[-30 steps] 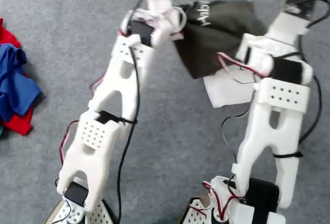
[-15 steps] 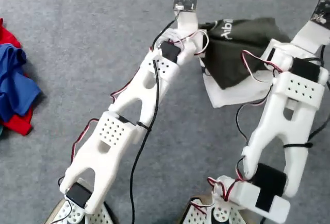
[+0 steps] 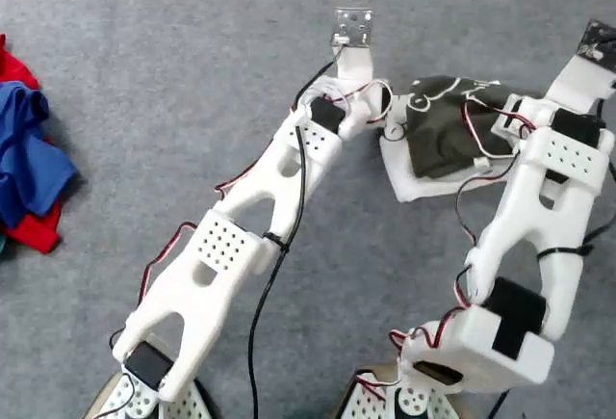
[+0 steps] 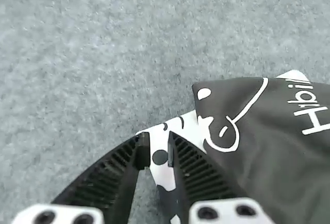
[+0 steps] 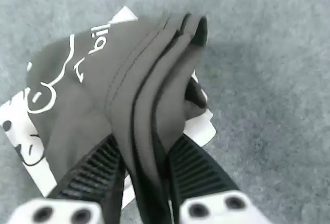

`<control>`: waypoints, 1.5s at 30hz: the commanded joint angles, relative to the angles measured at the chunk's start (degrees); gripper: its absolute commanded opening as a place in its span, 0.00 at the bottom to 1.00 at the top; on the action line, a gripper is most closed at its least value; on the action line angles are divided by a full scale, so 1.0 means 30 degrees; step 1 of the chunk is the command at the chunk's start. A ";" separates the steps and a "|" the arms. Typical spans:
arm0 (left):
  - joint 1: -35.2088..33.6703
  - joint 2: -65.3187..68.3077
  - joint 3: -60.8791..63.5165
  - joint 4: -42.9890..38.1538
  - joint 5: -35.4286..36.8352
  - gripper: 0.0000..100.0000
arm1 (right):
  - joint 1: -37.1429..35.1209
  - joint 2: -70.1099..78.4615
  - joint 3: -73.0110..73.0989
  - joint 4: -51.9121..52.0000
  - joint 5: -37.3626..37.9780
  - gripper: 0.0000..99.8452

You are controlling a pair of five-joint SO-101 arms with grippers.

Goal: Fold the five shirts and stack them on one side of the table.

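A folded dark grey shirt (image 3: pixel 443 135) with white print lies on top of a folded white spotted shirt (image 3: pixel 404 180) at the back right of the table. My right gripper (image 5: pixel 144 141) is shut on the dark shirt's (image 5: pixel 93 90) thick folded edge. The white shirt (image 5: pixel 36 167) shows beneath it. My left gripper (image 4: pixel 154 147) hangs low at the stack's left corner. Its jaws stand a narrow gap apart, and the white shirt's corner (image 4: pixel 180 126) shows between them. The dark shirt (image 4: pixel 258 141) lies just beyond them, untouched. From above, the left gripper (image 3: pixel 388 130) sits at the stack's left edge.
A loose pile of red and blue shirts (image 3: pixel 24 164) lies at the table's left edge. The grey table cover (image 3: pixel 144 72) stretches bare between that pile and the arms. Both arms cross the front and middle of the table.
Both arms carried the dark shirt to the right and lowered it onto the white shirt. The left gripper has let go of the dark shirt's corner.
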 commanded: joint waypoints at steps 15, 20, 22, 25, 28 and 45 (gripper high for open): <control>-0.1509 -0.0557 -0.2945 0.3429 0.0176 0.12 | 0.0264 -0.0571 -0.2505 0.3780 0.0029 0.42; -0.2974 -0.0557 -0.5084 0.6711 0.0176 0.12 | -0.0469 -0.1744 -0.5172 0.5011 0.0000 0.26; -0.3385 -0.0557 -0.5993 0.8029 0.0147 0.12 | -0.1055 -0.1451 -0.5641 0.4278 0.0117 0.12; -0.3853 -0.0440 -0.7341 0.9817 0.0059 0.12 | -0.1465 0.0308 -0.5495 0.1846 0.0410 0.03; -0.4352 -0.0410 -0.8454 1.1663 0.0029 0.12 | -0.1172 0.3473 -0.5495 0.0293 0.0440 0.04; -0.5905 -0.0586 -0.8982 1.5971 0.0000 0.12 | -0.0645 0.9128 -0.9861 0.2696 0.1495 0.02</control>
